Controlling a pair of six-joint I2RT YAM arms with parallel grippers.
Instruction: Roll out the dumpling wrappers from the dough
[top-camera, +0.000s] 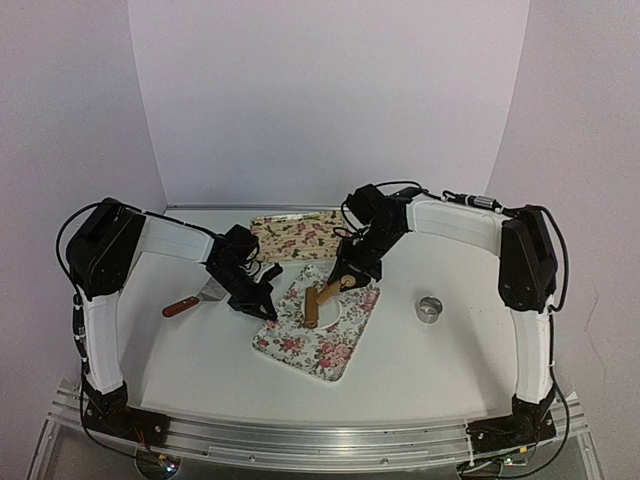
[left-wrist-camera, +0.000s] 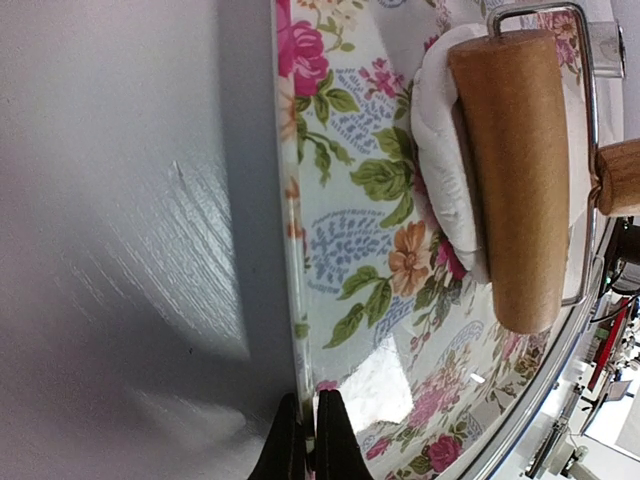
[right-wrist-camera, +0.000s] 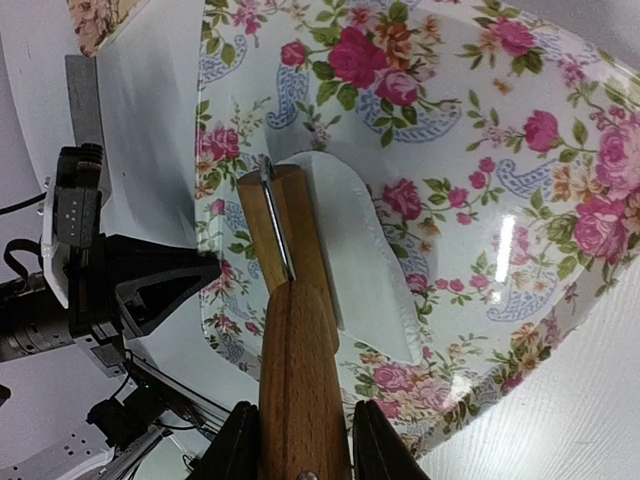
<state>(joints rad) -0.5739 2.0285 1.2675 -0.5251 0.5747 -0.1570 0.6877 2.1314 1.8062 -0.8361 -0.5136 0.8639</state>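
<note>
Right pincer (right-wrist-camera: 300, 445) grips rolling pin (right-wrist-camera: 297, 330), left pincer (left-wrist-camera: 303, 440) clamps tray (left-wrist-camera: 340, 250) rim; white table (top-camera: 430, 365), pale walls (top-camera: 330, 100); pin half-hides dough (right-wrist-camera: 365, 260).

1. The near tray (top-camera: 322, 352) is white, strewn with pink and red roses, an orange bloom, green leaves and blue paisley sprigs.
2. The far tray (top-camera: 300, 235) is cream with small pink and green flowers.
3. The dough (right-wrist-camera: 360, 250) is plain white.
4. The rolling pin (left-wrist-camera: 520, 180) is warm brown wood with a silver wire frame.
5. The scraper (top-camera: 195, 300) has a reddish-brown handle and a grey blade.
6. The ring (top-camera: 430, 309) is shiny silver.
7. The desk (top-camera: 200, 370) is white.
8. The left pincer (left-wrist-camera: 308, 410) and right pincer (right-wrist-camera: 305, 420) are black.
</note>
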